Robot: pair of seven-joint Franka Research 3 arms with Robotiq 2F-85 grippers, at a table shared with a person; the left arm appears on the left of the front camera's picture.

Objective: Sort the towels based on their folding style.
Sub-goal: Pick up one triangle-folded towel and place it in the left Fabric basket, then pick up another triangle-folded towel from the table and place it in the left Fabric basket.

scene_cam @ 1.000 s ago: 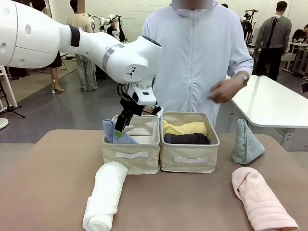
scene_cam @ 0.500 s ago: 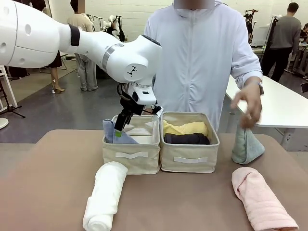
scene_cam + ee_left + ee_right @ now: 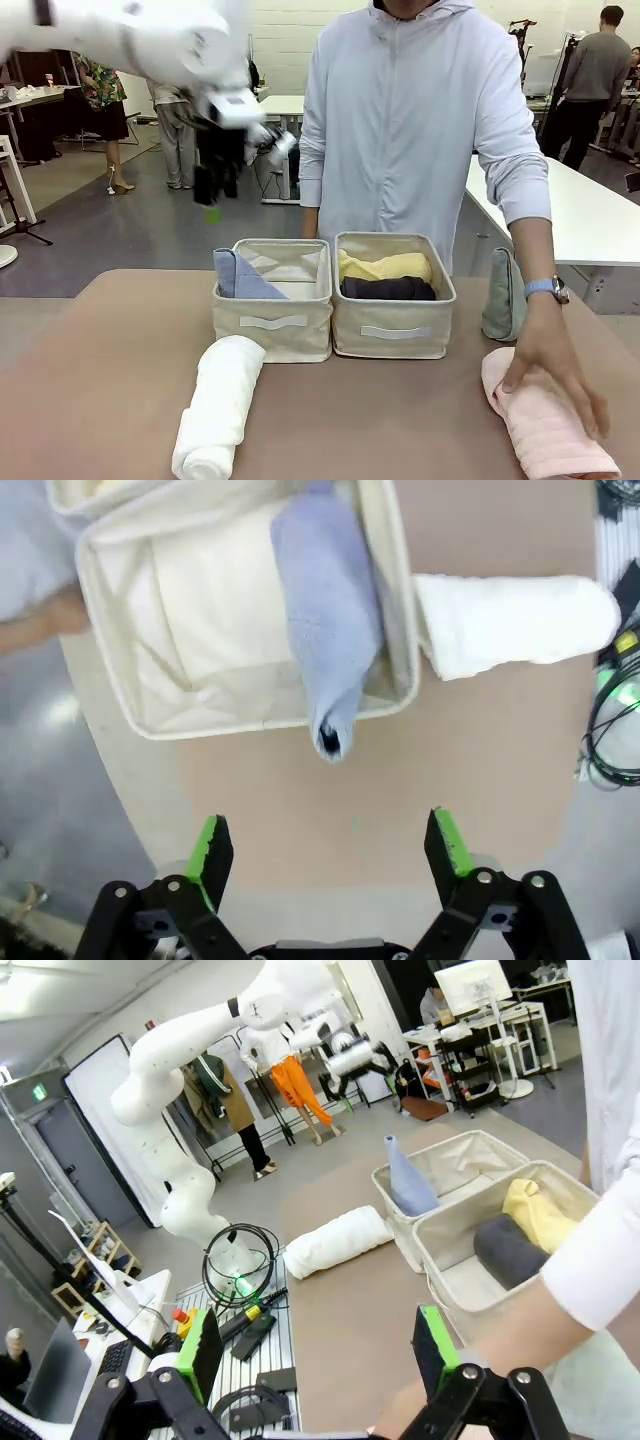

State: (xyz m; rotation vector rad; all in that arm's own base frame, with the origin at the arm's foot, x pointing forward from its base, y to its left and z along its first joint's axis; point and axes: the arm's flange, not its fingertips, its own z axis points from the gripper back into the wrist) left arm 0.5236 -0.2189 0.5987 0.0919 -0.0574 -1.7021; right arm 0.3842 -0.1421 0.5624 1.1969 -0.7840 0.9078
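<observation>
Tabletop (image 3: 100, 380) open beside white towel (image 3: 220, 405); blurred left gripper (image 3: 215, 190) seemingly high above.

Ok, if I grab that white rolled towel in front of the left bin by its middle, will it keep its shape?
Probably soft: the white towel is a thick terry roll, so its ends may sag. Likely light for its bulk. It lies on its side on the table, so a sideways nudge could roll it.

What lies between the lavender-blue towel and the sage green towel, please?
In the front view, between the lavender-blue towel and the sage green towel stands the beige bin holding the yellow towel and the dark grey towel.
</observation>
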